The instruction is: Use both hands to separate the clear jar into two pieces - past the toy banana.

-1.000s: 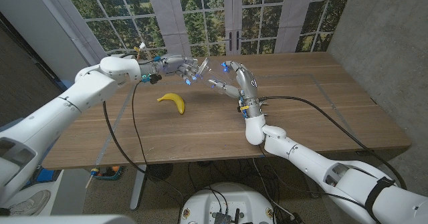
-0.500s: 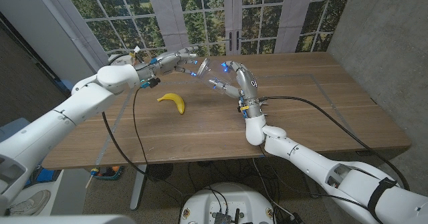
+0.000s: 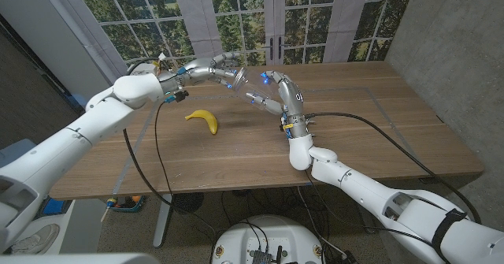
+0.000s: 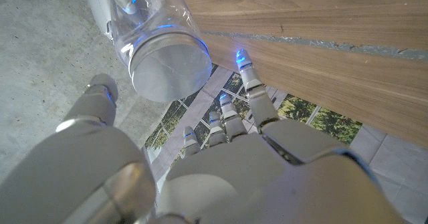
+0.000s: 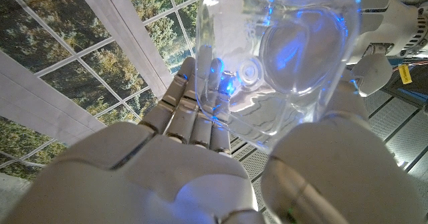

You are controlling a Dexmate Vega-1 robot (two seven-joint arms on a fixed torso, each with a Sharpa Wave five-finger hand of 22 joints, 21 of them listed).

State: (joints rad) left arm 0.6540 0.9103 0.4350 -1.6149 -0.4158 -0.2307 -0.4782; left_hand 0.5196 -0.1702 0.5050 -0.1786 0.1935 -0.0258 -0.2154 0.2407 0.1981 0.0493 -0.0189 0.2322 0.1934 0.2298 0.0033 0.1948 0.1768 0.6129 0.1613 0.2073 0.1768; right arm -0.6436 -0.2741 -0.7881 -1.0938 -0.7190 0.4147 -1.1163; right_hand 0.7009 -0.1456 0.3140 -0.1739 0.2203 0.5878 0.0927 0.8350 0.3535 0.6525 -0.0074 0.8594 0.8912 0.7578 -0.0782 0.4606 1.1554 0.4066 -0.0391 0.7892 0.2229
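Observation:
The clear jar [image 3: 242, 79] with a silver lid [image 4: 170, 64] hangs in the air over the far middle of the table, beyond the yellow toy banana [image 3: 203, 120]. My right hand [image 3: 282, 95] grips the jar's body from the right; its fingers wrap the glass [image 5: 294, 57] in the right wrist view. My left hand [image 3: 211, 68] reaches in from the left, its fingers [image 4: 249, 83] and thumb spread on either side of the lid with gaps showing, holding nothing.
The wooden table [image 3: 370, 130] stretches wide to the right and front. Black cables [image 3: 157, 146] from both arms hang over it. Windows [image 3: 236, 20] stand close behind the far edge, and a grey wall [image 3: 465, 51] rises at the right.
My left hand has risen and turned, its fingers now stretched out around the lid end. The right hand keeps the jar, held still.

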